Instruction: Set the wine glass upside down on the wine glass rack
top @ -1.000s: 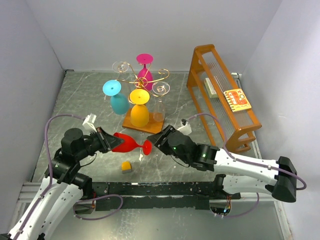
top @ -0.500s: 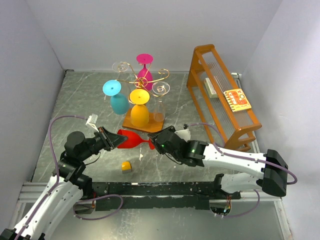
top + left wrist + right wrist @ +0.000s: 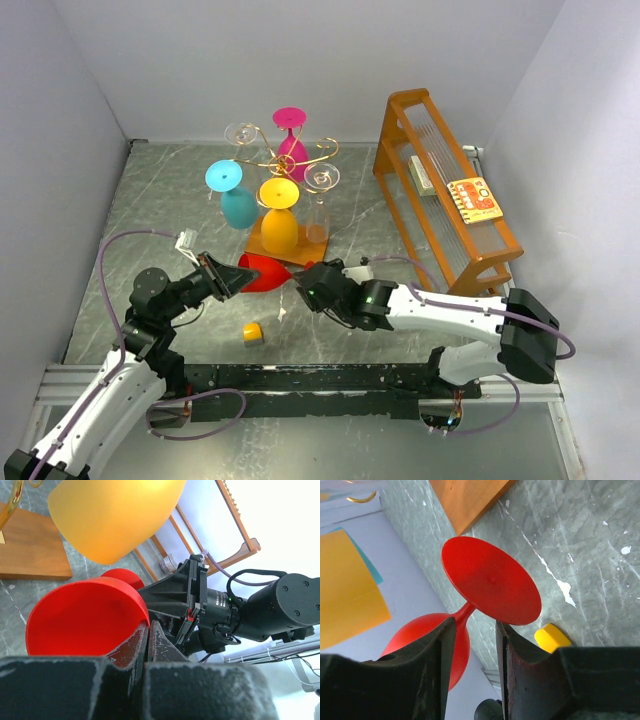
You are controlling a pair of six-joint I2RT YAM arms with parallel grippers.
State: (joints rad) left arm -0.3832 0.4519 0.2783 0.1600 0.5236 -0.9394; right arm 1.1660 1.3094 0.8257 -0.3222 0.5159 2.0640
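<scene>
Nearest of all, on the desk and well on the near side of the wine glass rack (image 3: pixel 30 550), lies a small yellow block (image 3: pixel 253 333), apart from everything else.

Just in front of the rack's wooden base, the red wine glass (image 3: pixel 262 273) is held roughly on its side between the two arms. The left pincer (image 3: pixel 149 630) is pressed together on the wall of the bowl at its rim. The right pincer (image 3: pixel 474 626) is spread, with one finger on each side of the stem just behind the foot and not gripping it. The glass does not touch the desk.

This looks like a handover, with the glass passing from a bowl grip to a stem grip. The next move probably calls for the right pincer to pinch the stem squarely before the left lets go of the rim. The glass must then turn bowl-down and its stem slide into a scroll arm that carries nothing. Yellow, teal, magenta and clear glasses already hang there, so room is tight.

To the right of the rack stands the orange slatted frame (image 3: pixel 440 200). It holds an orange printed card (image 3: pixel 474 198) whose writing is too small to read. No other label is visible.
</scene>
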